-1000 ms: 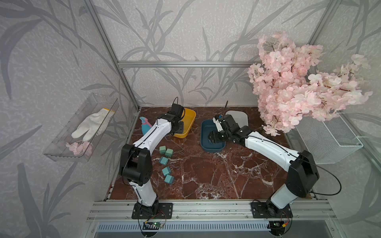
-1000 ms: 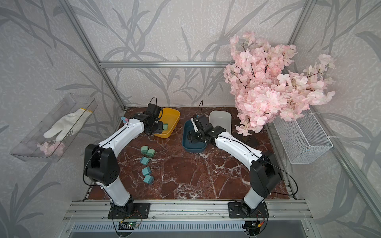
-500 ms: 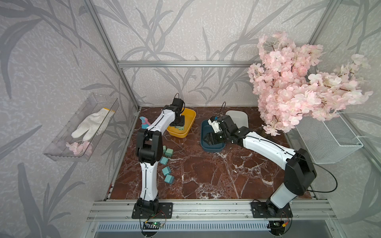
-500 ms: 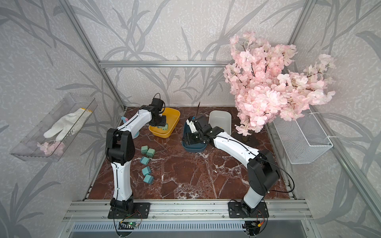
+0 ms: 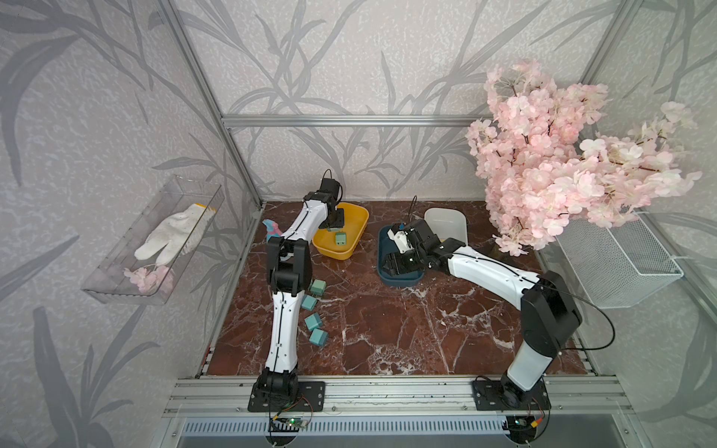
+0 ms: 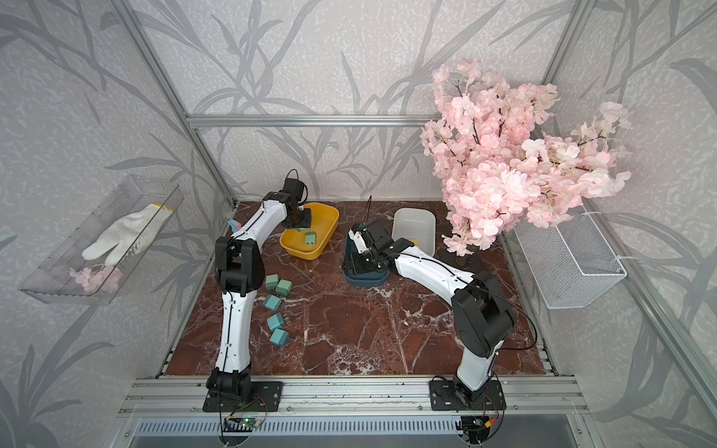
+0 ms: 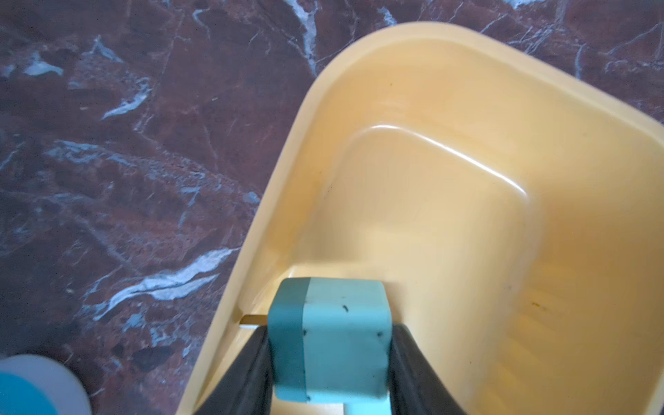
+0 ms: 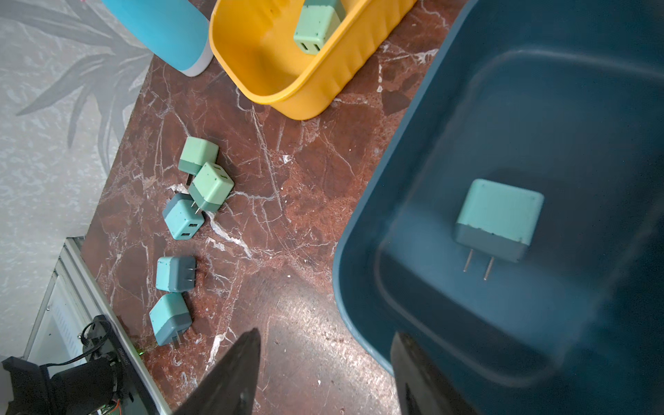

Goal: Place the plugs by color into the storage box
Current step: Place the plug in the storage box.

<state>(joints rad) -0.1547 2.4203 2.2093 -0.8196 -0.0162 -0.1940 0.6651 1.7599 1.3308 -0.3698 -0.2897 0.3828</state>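
Here, left tool (image 7: 330, 332) pinches a green plug (image 7: 345, 337) low in yellow bin (image 7: 467, 90), prong near wall; release may snag/tip it. Right tool (image 8: 325, 334), spread & empty, hangs over blue bin (image 8: 413, 161) w/ teal plug (image 8: 499, 221).

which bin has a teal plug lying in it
The dark blue plastic bin; the yellow plastic bin holds a sage green cube plug instead.

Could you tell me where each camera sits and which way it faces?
Top views: high at the front, facing down and back; left arm and right arm whole.
Left wrist: on the left arm, looking into the yellow bin; left claw shut on a plug.
Right wrist: on the right arm, looking down over the blue bin and loose plugs; right claw open.
Shared: all four show the yellow bin.
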